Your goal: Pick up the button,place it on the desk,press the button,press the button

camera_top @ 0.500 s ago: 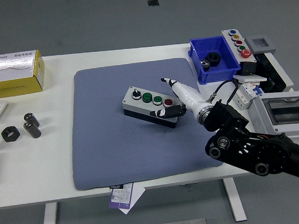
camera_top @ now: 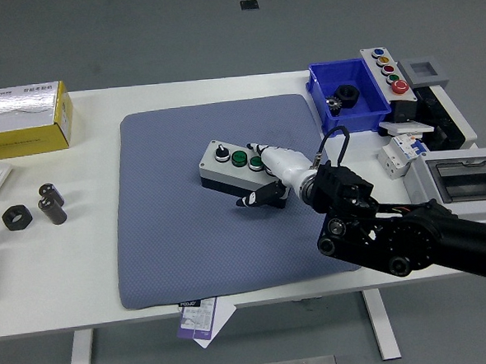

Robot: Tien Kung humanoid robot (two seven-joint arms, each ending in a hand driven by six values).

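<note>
print on the yellow box point(camera_top: 22, 121) seems too small to read.

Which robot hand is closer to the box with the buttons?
Right. The right hand reaches over the button box on the blue mat, its fingers lying across the box's right end. The left hand is not in view.

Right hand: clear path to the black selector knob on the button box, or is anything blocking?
Probably yes. The right hand is already over the right end of the button box; the black knob sits uncovered at the left end, with only the green buttons between, and nothing above it.
</note>
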